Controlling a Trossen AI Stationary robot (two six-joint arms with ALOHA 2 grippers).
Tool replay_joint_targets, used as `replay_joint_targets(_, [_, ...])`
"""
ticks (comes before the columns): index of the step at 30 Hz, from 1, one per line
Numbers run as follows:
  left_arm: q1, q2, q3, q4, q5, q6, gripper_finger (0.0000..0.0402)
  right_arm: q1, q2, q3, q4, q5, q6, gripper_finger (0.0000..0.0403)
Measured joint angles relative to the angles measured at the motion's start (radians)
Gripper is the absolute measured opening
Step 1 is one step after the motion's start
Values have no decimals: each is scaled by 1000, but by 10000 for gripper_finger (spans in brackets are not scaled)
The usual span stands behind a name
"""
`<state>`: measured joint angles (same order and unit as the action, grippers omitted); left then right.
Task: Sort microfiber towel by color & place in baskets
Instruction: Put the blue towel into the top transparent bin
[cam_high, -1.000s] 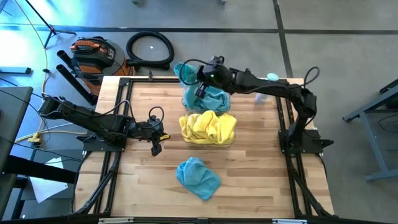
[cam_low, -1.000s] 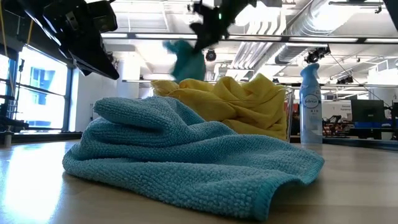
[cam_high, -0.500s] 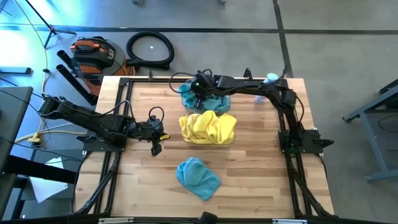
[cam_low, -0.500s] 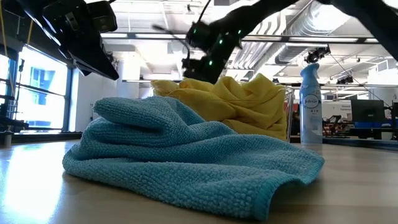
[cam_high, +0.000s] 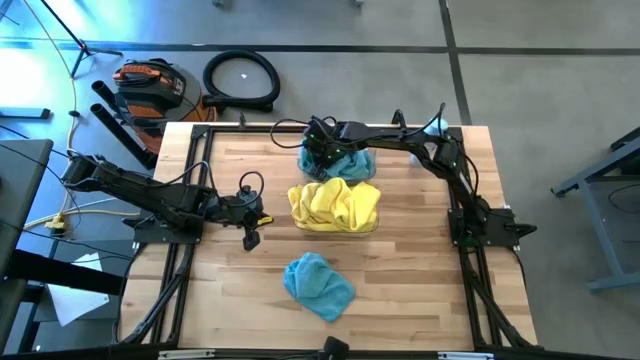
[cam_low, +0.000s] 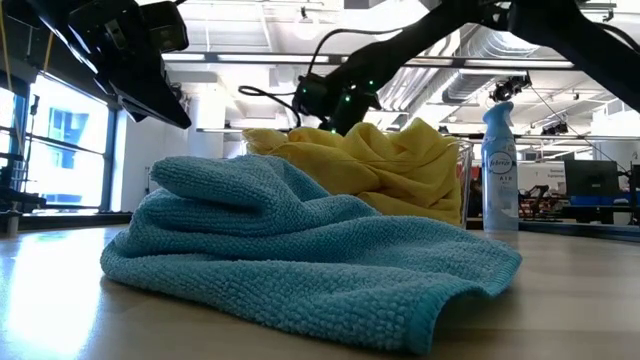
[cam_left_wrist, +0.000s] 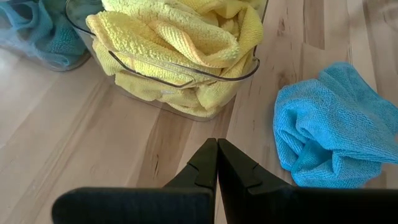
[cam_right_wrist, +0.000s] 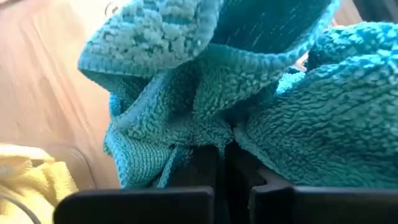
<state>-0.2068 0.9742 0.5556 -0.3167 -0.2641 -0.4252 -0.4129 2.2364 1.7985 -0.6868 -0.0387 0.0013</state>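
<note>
A teal towel (cam_high: 318, 284) lies bunched on the table near its near edge, large in the low view (cam_low: 300, 250). The middle basket (cam_high: 370, 222) is heaped with yellow towels (cam_high: 335, 203). Behind it the far basket (cam_high: 364, 170) holds teal towels (cam_high: 350, 160). My right gripper (cam_high: 321, 155) is down in that far basket, shut on a teal towel (cam_right_wrist: 186, 124). My left gripper (cam_left_wrist: 217, 163) is shut on nothing and hovers left of the yellow basket (cam_left_wrist: 186, 81), also seen from above (cam_high: 250, 236). My right gripper pinches a gathered fold (cam_right_wrist: 219, 138) of the teal towel between its two fingers (cam_right_wrist: 202, 163), coming from above and slanting from the table's right. Several layers bunch at the fingers. The towel rests on the other teal cloths in the far basket, slack.
A clear spray bottle with a blue cap (cam_low: 498, 165) stands at the far right of the table (cam_high: 420, 156). Bare wood (cam_high: 230, 290) lies left and right of the loose teal towel. A black hose and an orange vacuum sit on the floor beyond the far edge.
My right gripper has come down into the far basket, carrying the teal towel. The towel hung lifted above the basket a second ago; now it lies bunched on the teal cloths inside.
</note>
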Motion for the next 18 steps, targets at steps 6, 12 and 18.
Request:
replay_joint_targets(6, [0,0,0,0,0,0,0,0,-11,12,0,-4,24,21])
replay_joint_targets(12, [0,0,0,0,0,-1,0,1,-15,145,-147,-4,22,86])
replay_joint_targets(18, [0,0,0,-1,0,-10,0,3,-17,328,-377,-4,25,147])
